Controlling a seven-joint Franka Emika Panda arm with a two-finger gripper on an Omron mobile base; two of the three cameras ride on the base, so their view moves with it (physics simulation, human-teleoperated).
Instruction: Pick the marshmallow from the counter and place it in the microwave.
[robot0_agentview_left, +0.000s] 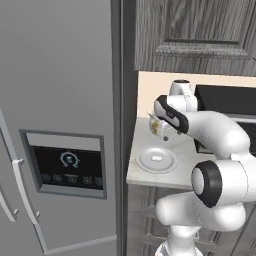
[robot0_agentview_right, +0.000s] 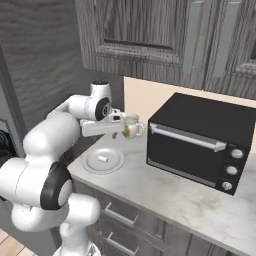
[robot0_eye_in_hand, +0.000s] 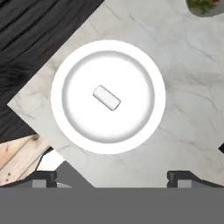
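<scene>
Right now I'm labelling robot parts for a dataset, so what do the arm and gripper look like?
The arm is built of glossy white, rounded, tube-like segments with dark bands at the joints. No cables or markings show on it. The gripper has two small dark, blocky finger tips, seen in the hand view.

Light grey counter (robot0_agentview_right: 165, 195), round white plate (robot0_eye_in_hand: 144, 127) (near its corner), glass jar (robot0_agentview_right: 131, 126), black boxy appliance (robot0_agentview_right: 200, 140)

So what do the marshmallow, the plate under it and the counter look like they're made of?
Marshmallow: soft, matte white, with rounded ends, probably spongy. Plate: smooth glazed white, likely ceramic, judging by soft shading in its well. Counter: polished pale stone, maybe marble, from its faint grey veining.
</scene>
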